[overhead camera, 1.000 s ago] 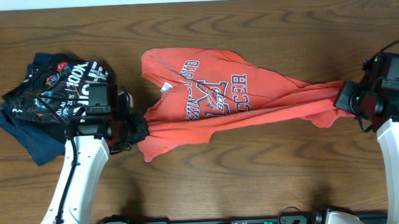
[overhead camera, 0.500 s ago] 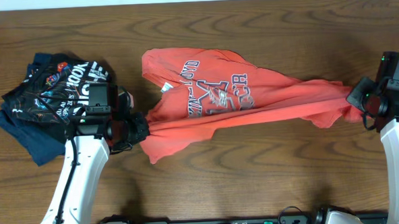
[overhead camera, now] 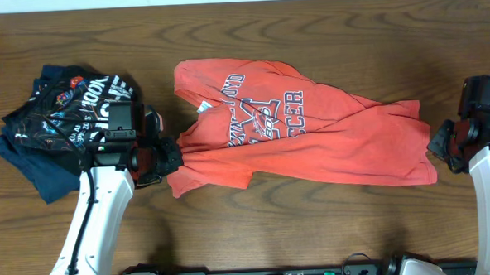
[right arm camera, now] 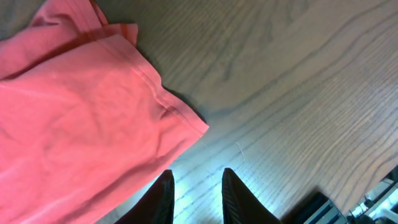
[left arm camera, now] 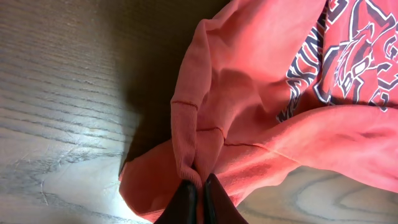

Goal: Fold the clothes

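While the wooden bench (overhead camera: pixel 315 234) carries everything here, the red-orange T-shirt (overhead camera: pixel 311 135) takes up its middle, drawn out sideways with the collar end toward the left arm and the hem toward the right. It lies chest up, so the white-and-dark lettering (overhead camera: pixel 265 112) shows, but the cloth is rumpled and its lower left part is bunched and doubled over. A heap of dark garments (overhead camera: pixel 58 121) sits at the left edge, well apart from the job. The left pincer (left arm camera: pixel 198 199) is clenched on a gathered fold of the shirt near the sleeve seam, fingers pressed together with cloth between them. The right pincer (right arm camera: pixel 198 193) is released: its fingers stand apart over bare wood, just beside the hem corner (right arm camera: pixel 186 121), with nothing between them. I judge this to be the spreading step, before any fold is made, since the shirt is stretched out but not yet flat. The next move likely calls for the left pincer to keep its hold, and for the right arm to take a clean grip at the hem corner, taking up only one layer.
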Motion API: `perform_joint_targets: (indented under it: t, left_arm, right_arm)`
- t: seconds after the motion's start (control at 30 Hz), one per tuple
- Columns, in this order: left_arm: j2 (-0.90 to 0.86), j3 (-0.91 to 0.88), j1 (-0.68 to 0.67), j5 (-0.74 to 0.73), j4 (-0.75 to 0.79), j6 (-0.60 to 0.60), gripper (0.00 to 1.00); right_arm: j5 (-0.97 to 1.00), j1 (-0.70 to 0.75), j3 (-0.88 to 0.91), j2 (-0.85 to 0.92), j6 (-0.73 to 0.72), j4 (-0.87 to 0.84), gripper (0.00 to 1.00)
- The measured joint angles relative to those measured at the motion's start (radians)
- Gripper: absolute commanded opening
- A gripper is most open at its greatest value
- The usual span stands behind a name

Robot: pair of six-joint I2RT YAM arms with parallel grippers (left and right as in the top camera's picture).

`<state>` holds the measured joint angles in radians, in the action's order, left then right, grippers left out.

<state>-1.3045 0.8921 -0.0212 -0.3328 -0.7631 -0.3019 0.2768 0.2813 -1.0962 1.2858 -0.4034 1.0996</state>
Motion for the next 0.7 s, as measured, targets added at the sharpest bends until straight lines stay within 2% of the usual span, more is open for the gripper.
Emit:
perform_joint_targets:
  t: [0.13,0.27,0.3,0.43,0.7]
  left_arm:
    - [0.0,0.0,0.0,0.0,0.001,0.0,0.06]
    - [0.0,0.0,0.0,0.001,0.001,0.0,0.06]
    - [0.0,0.0,0.0,0.0,0.002,0.0,0.06]
    - [0.0,0.0,0.0,0.0,0.001,0.0,0.06]
    - [0.0,0.0,0.0,0.0,0.001,0.0,0.06]
  right_arm:
    - [0.006,0.001,0.053,0.0,-0.021,-0.042,0.26]
    - [0.007,0.002,0.188,0.0,-0.06,-0.163,0.47]
    - [0.007,0.002,0.214,0.0,-0.074,-0.188,0.49]
    - [0.002,0.005,0.333,0.0,-0.092,-0.309,0.51]
    - [0.0,0.045,0.462,0.0,-0.105,-0.423,0.53]
